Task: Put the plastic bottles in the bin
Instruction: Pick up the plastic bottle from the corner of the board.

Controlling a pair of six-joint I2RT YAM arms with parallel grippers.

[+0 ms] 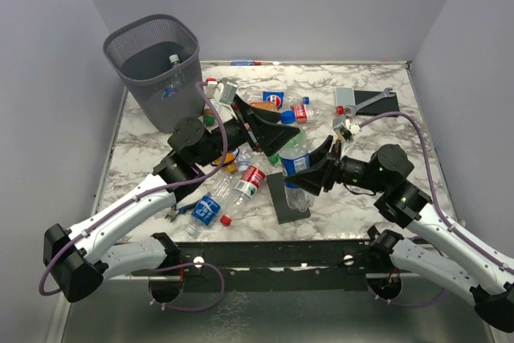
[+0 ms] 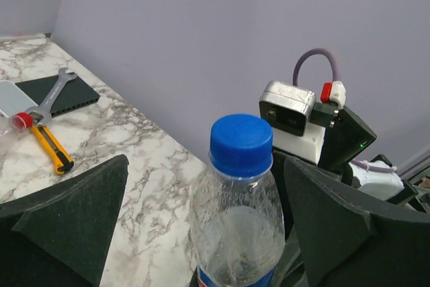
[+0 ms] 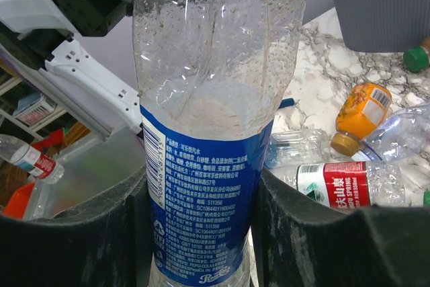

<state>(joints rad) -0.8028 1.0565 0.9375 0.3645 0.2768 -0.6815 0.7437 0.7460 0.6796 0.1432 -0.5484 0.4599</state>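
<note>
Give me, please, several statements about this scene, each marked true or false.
1. The right gripper grips a clear plastic bottle with blue cap and blue label. True.
2. The left gripper is shut on that bottle. False: its jaws stand open either side of the cap.
3. The dark grey mesh bin holds no bottles. False: a white-capped bottle lies inside.
4. A silver wrench lies across a flat black slab. True.

The red-labelled bottle reads "NONGFU SPRING"; the blue-labelled bottle carries Chinese print.
</note>
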